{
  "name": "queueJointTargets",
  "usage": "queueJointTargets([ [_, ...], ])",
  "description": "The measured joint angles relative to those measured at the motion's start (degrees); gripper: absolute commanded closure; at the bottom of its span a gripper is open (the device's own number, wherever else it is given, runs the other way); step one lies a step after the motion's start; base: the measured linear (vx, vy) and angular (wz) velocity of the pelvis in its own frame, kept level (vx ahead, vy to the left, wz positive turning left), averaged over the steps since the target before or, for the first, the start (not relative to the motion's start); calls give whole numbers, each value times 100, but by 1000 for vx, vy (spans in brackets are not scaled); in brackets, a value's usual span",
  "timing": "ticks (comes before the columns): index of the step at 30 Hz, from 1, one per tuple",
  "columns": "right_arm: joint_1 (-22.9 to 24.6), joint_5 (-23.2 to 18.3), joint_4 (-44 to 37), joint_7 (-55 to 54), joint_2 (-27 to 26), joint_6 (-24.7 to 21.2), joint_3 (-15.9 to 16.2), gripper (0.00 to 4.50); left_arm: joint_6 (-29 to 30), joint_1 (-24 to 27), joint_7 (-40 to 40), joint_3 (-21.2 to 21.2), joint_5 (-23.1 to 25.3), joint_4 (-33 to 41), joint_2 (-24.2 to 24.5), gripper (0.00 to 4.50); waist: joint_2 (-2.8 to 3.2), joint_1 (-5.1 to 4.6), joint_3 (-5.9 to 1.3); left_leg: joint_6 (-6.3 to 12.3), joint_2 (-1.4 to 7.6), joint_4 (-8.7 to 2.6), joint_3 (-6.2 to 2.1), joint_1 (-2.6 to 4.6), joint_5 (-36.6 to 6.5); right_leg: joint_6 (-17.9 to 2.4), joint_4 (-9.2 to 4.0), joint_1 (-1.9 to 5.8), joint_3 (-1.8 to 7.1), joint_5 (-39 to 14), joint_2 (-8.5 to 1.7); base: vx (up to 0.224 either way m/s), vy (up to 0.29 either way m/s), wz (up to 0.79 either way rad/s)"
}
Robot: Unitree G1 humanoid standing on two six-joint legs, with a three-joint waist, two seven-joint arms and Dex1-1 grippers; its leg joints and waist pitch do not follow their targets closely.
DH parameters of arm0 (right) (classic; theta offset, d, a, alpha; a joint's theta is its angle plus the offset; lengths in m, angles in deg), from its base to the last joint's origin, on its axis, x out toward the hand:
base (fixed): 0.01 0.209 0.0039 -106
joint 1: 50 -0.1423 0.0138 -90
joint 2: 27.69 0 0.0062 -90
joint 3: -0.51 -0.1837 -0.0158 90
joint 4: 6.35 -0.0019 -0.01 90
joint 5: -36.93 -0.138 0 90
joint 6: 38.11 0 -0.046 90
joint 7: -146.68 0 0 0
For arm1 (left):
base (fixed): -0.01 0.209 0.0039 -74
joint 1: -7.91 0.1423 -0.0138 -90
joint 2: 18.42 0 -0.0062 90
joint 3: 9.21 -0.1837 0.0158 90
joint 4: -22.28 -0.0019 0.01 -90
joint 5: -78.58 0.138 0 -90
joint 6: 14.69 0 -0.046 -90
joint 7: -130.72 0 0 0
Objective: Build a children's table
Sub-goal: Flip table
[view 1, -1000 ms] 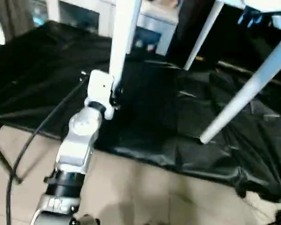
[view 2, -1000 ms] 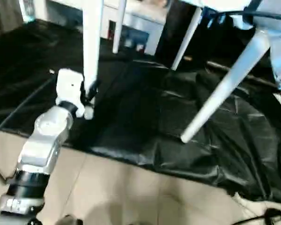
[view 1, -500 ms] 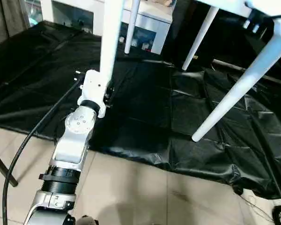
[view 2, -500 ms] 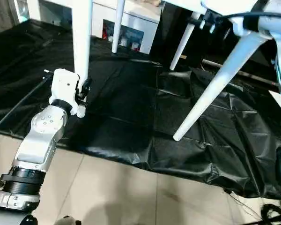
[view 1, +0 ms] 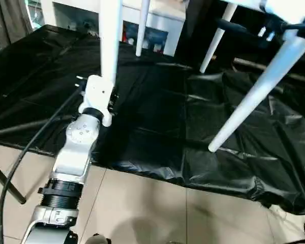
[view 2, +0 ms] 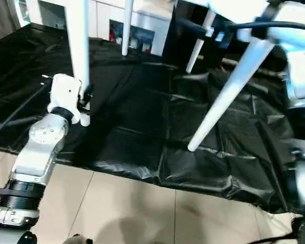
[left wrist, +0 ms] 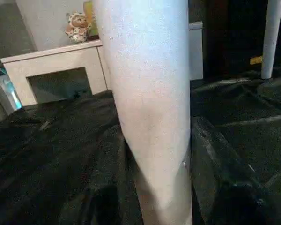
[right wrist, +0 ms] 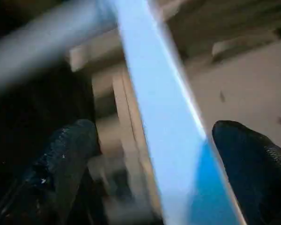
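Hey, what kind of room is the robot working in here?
Probably a home-style room or staged test space: beige floor tiles, a black plastic sheet spread over a low work surface, a white cabinet with a small toy figure on top.

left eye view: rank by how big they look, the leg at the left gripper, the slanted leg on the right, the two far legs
1. Slanted leg, longest and thick.
2. Leg at the left gripper, as thick, but cut off at the top edge.
3. The two far legs look alike, thin; they stand farther away, so nearness may explain it.
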Motion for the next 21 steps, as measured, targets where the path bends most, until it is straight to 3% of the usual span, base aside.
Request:
queueJointTargets([
  [1,2,-207,-137,16,-65,-97,-55,0,74,100,-16,5,29,-8,40,211,18,-3,10,7,3,-8,6,0,22,0,0,-8,0,0,1,0,0,0],
  [2,13,-433,-260,24,-82,-265,-147,0,169,240,-52,5,35,-29,46,180,27,3,17,26,9,-28,14,-5,70,0,0,-23,1,-1,6,0,0,0],
  [5,162,-1093,-629,-5,-182,-661,-387,0,291,544,-136,24,24,-12,124,169,29,26,21,37,14,-62,26,-17,105,-8,-15,-54,32,-6,28,0,0,0],
  [6,298,-1332,-812,-66,-276,-825,-444,0,263,628,-182,48,-7,56,172,169,31,46,22,40,16,-74,30,-15,107,-11,-19,-60,55,-8,42,0,0,0],
  [8,555,-1661,-1054,-145,-441,-1078,-468,0,184,751,-247,106,-68,202,203,128,39,66,28,49,19,-87,45,-13,110,-11,-20,-79,112,-8,70,0,0,0],
  [10,1095,-2052,-1479,-382,-694,-1555,-523,0,-161,1068,-304,266,-219,498,216,129,51,93,35,76,25,-107,56,0,123,-25,-22,-83,127,-16,80,0,0,0],
  [15,2267,-2233,-2040,-734,-877,-2114,-302,0,-474,1615,-347,670,-577,867,172,129,141,226,89,39,40,-120,76,4,116,-30,-22,-90,129,-19,87,0,0,0],
  [19,3759,-2257,-2534,-1184,-1256,-2398,153,0,-522,2295,-497,1040,-1166,1618,-72,129,234,340,123,31,46,-130,93,27,116,-32,-40,-69,135,-20,88,0,0,0],
  [21,4196,-2051,-2484,-1538,-1440,-2496,314,0,-525,2457,-533,1027,-1223,1736,-90,129,343,362,152,26,46,-135,127,25,120,-25,-40,-75,149,-8,76,0,0,0],
])
